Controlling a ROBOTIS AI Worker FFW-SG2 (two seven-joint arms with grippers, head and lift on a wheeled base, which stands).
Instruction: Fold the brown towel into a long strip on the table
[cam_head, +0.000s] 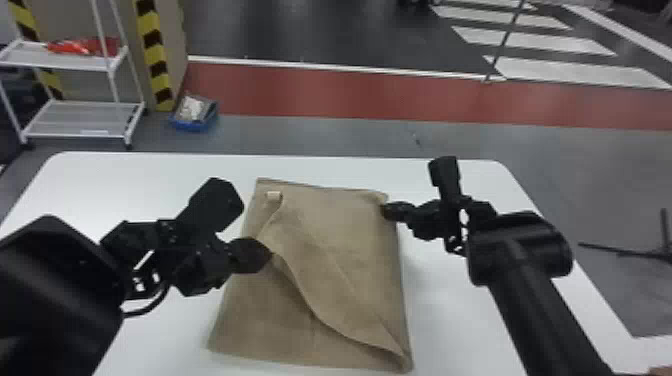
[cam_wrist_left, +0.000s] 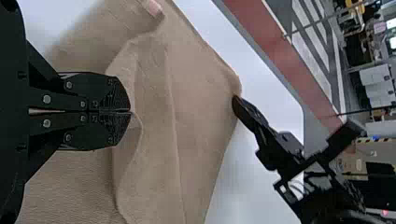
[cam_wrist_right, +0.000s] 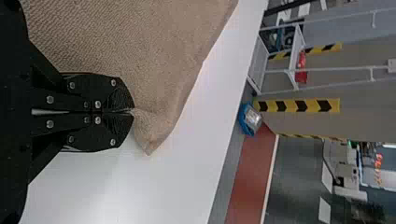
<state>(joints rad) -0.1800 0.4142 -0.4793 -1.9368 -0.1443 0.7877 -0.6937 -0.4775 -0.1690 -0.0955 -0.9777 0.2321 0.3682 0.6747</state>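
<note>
Brown cloth towel (cam_head: 350, 225) lies on the white table (cam_head: 120, 175) with rounded far corners, about mid-table from left to right, its near edge towards the robot. Roughly four-sided, layered. A loose fold (cam_head: 320, 305) runs slantwise over it, from the left side down to the near right corner. Small pale tag (cam_head: 273, 196) on the towel by the far left corner.

Left gripper (cam_head: 269, 255): over the towel's left part, at the upper end of the loose fold. In the left wrist view its two flat black fingers (cam_wrist_left: 100, 91) are pressed together, a pinch of cloth at the tips.

Right gripper (cam_head: 388, 211): at the towel's right side, close to the far right corner. Its fingers (cam_wrist_right: 112, 93) are closed on the cloth there; in the right wrist view the corner pokes out just past the tips.

Beyond the table, far left: white metal shelf cart (cam_head: 75, 120) with a red bundle (cam_head: 85, 47) on its upper shelf. Beside the cart, on the floor, a blue bin (cam_head: 194, 125) with pale contents.
</note>
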